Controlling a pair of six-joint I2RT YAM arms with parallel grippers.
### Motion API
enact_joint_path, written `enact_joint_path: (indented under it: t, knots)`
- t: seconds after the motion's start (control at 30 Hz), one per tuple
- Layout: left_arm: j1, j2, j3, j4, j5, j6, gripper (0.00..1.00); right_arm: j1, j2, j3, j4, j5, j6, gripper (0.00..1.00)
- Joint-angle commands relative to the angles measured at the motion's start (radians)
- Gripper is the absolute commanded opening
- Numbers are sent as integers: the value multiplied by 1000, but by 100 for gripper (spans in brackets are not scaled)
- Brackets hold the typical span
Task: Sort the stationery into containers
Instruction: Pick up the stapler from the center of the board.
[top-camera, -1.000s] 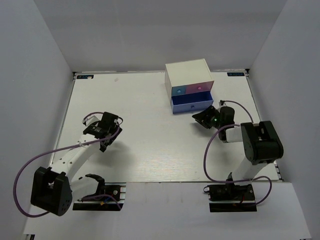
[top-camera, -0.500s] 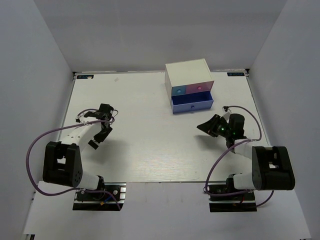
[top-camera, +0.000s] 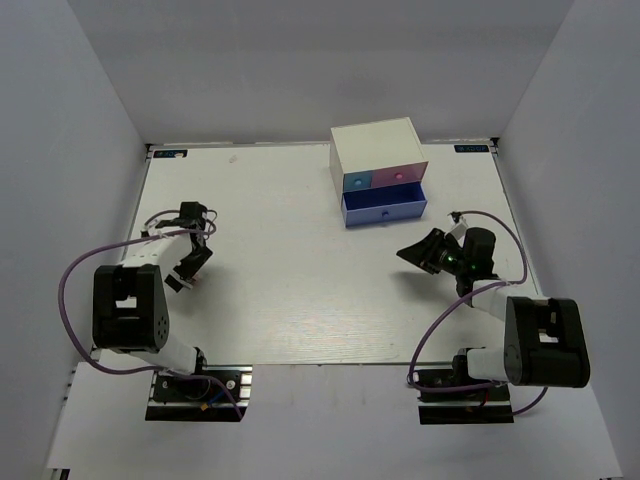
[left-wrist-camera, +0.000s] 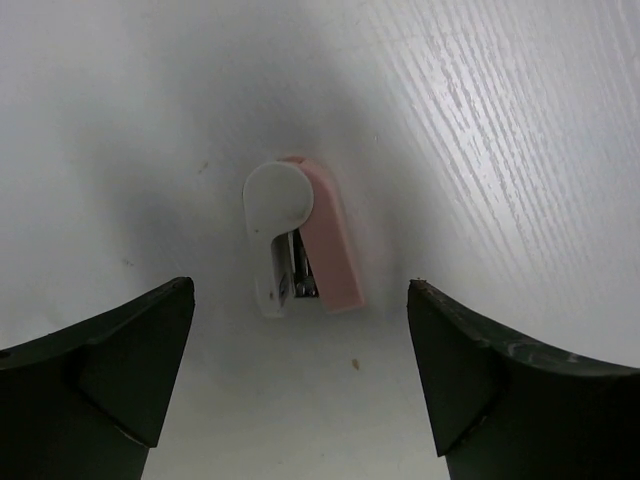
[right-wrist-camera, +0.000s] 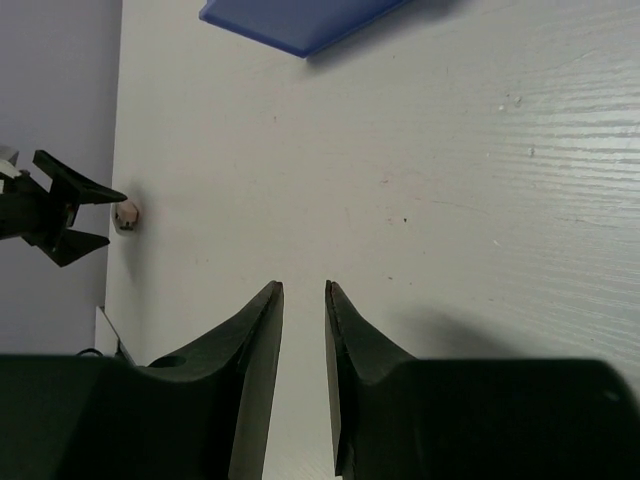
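From above, a white wood-grain table (top-camera: 300, 290) sits inside pale grey walls (top-camera: 60, 150). The white drawer box (top-camera: 378, 170) stands at the far side, its wide blue drawer (top-camera: 384, 208) pulled out. The left gripper (top-camera: 186, 270) hangs near the left edge; the right gripper (top-camera: 412, 251) is below the box.

Left wrist view: the jaws are spread wide above a small pink-and-white stapler (left-wrist-camera: 298, 238) (or something like it) lying on the table.

Right wrist view: the fingers (right-wrist-camera: 262, 330) are nearly together, holding nothing; the stapler (right-wrist-camera: 127, 216) lies far off.

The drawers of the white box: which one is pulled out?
The wide blue drawer at the bottom: its front stands forward of the box. The small blue and pink drawers above sit flush.
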Motion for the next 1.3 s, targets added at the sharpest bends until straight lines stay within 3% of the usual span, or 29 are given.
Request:
enact_joint_path:
  t: [0.0,0.07,0.1,0.2,0.4,0.47,0.53,0.57,0.63,0.67,0.93,1.27]
  knots:
    - [23,19,28,68,23,40,93,-32,-34,19,17,-40,-17,30]
    - [34,37,28,97,33,49,86,-35,-43,22,23,-58,-20,30]
    - [43,37,28,97,47,50,73,-35,-46,28,21,-64,-25,30]
    - [43,37,17,123,79,59,54,-38,-67,36,8,-73,-39,30]
    - [32,-59,-32,208,177,132,26,-48,-100,48,-35,-81,-75,30]
    - [19,-105,-41,237,279,171,17,-51,-109,50,-48,-87,-91,30]
    - [9,-153,-66,329,383,241,13,-52,-117,67,-64,-86,-120,30]
    - [-1,-206,-90,374,512,264,13,-52,-117,74,-90,-89,-141,31]
    - [-11,-248,-129,529,636,310,12,-52,-120,99,-106,-92,-190,33]
    - [-23,-260,-138,588,780,324,12,-54,-118,109,-112,-89,-215,33]
    - [-118,-162,-62,948,1194,375,3,-57,-138,148,-143,-72,-272,34]
    - [-293,79,247,966,1264,556,2,-72,-196,140,-181,-38,-298,34]
